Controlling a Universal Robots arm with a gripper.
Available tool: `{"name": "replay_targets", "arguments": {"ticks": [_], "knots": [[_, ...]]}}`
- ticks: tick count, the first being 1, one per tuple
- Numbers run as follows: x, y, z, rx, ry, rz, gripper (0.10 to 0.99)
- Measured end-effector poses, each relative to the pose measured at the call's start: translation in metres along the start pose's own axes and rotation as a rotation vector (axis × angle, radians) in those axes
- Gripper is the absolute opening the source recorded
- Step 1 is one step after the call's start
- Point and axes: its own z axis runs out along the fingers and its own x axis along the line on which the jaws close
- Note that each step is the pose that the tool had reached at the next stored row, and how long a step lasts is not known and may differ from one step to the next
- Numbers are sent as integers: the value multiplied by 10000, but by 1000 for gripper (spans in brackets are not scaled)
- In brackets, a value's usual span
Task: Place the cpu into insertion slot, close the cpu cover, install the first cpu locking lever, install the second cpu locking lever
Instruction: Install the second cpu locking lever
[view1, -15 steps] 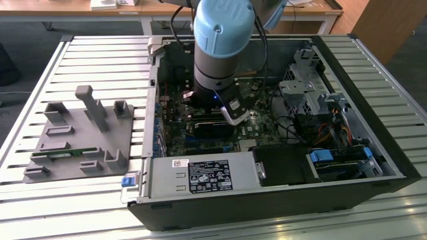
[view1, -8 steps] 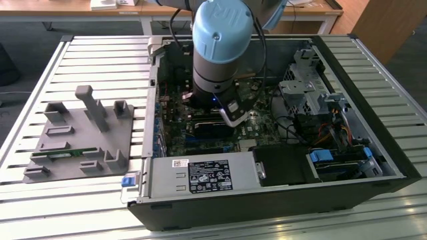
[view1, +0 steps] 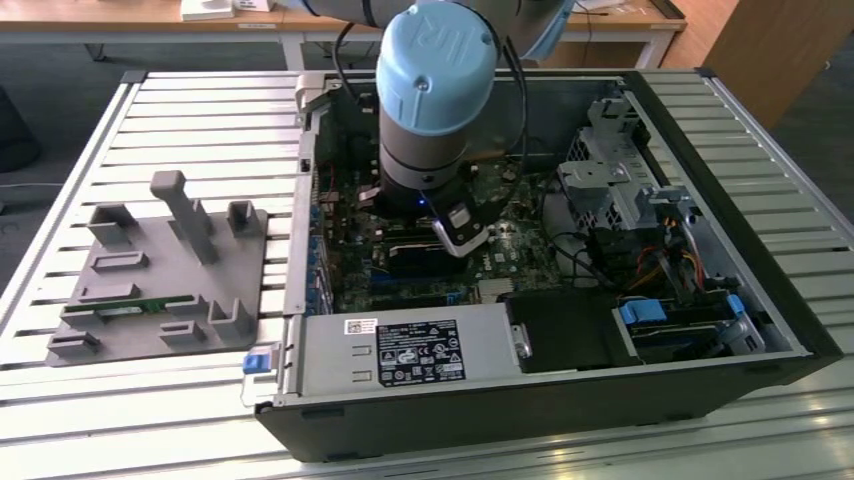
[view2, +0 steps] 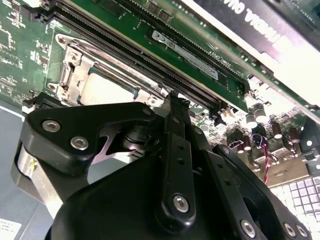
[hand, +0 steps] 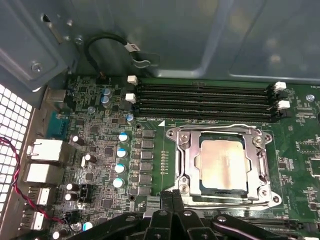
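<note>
We see the chip already seated in the socket, pale metal top showing through the window of the cover; the cover lies flat over it, so we judge the first two steps done; same socket area in the second wrist view, chip under the cover, just beyond the pincer's tips.

The pincer has its fingertips pressed together, nothing between them, tips right at the near edge of the socket; in the second wrist view the pincer looks equally narrow; we cannot tell if it touches anything.

Thin wire levers run along the cover's edges; one lever lies along the far side from the pincer, another lever along the near side, close to the tips; both look down, but we cannot tell whether either is hooked under its catch, so the lever steps are uncertain; we judge the task late, with locking at most left.

In the exterior view the arm reaches down into the open computer case, over the green board.
</note>
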Motion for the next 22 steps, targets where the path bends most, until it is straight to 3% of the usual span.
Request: {"name": "replay_targets", "arguments": {"ticks": [12, 22], "knots": [[0, -27, 71, -283, -8, -4, 106], [0, -33, 91, -426, -11, -5, 106]]}}
